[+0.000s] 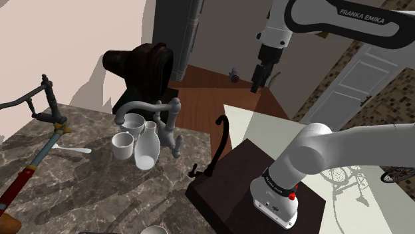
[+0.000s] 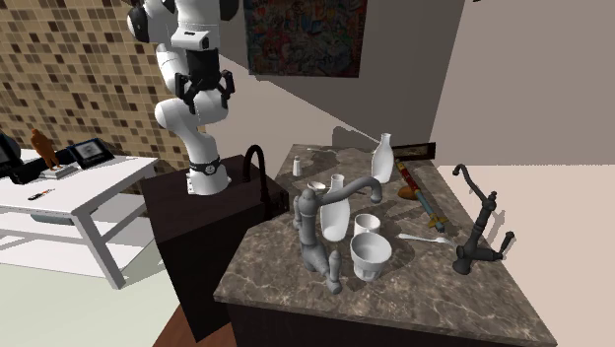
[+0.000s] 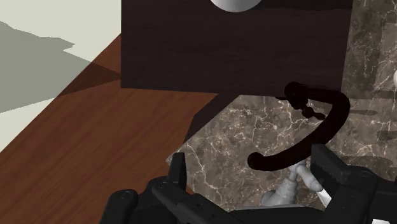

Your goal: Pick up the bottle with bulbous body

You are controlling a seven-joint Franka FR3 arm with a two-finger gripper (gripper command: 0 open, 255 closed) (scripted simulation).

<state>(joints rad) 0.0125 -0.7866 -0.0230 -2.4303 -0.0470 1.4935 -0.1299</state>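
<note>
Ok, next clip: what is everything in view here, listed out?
counter: 1, brown-grey marble, next to the robot
grey faucet: 1, grey, near the counter's edge
bulbous bottle: 1, white, beside grey faucet
cups: 2, white, next to that bottle
spoon: 1, white, lying past the cups
curved faucet: 1, black, counter edge nearest the robot
tall faucet: 1, black, counter's far corner
slender bottle: 1, white, counter's far end
table: 1, white, second exterior view's left
stand: 1, dark box
arm: 1, white, dark joints, raised
gripper: 1, black, open, held high beside the counter
</note>
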